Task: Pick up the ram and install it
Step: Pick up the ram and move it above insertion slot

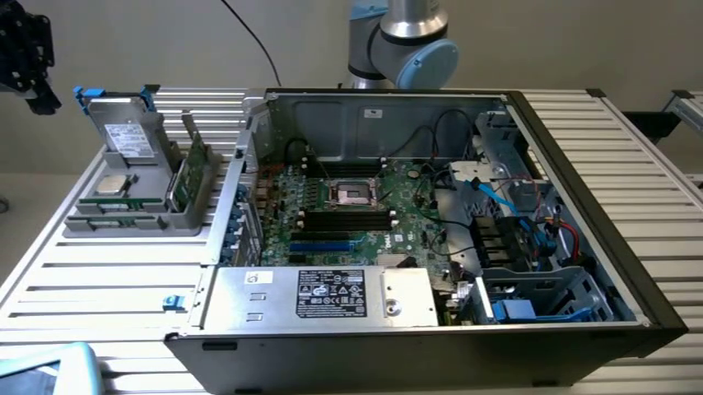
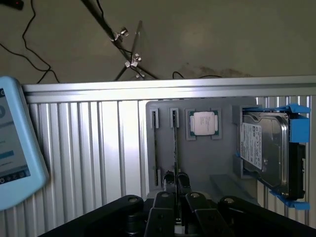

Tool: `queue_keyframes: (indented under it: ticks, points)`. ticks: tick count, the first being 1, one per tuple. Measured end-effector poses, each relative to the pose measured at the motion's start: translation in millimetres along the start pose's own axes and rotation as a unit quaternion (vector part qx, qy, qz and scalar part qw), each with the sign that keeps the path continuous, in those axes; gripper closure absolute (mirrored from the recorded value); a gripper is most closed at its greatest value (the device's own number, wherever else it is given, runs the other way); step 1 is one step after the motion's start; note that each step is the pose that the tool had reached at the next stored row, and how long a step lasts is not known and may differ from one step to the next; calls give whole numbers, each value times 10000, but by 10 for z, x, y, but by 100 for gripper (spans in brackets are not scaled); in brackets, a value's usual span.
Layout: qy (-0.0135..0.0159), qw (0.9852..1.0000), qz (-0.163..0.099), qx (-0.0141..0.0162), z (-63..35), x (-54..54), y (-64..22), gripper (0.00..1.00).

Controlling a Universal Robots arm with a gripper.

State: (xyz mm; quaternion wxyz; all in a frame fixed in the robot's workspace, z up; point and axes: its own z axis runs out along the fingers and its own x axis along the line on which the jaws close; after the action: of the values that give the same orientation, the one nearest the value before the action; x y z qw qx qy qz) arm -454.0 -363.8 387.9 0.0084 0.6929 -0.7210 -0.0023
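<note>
One processor [image 2: 204,123] and hard drive [image 2: 264,150] beside ram [image 2: 176,143]

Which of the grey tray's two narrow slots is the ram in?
The slot beside the processor; the jaws are shut, well clear of the ram standing in it.

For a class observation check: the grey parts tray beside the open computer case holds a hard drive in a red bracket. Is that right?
No: the bracket is blue, not red. The wrist view shows it on the hard drive, which the grey parts tray holds.
</note>
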Motion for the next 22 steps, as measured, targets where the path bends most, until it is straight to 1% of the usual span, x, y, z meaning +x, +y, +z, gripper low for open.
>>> queue_keyframes:
  ticks: [1,3,4,6,17,22]
  points:
    - [0,10000,0,0,0,0,0,82]
    - [0,10000,0,0,0,0,0,69]
    - [0,10000,0,0,0,0,0,69]
    - [0,10000,0,1,4,0,0,57]
    - [0,10000,0,0,201,-3,-18,57]
    - [0,10000,0,1,293,-5,-42,57]
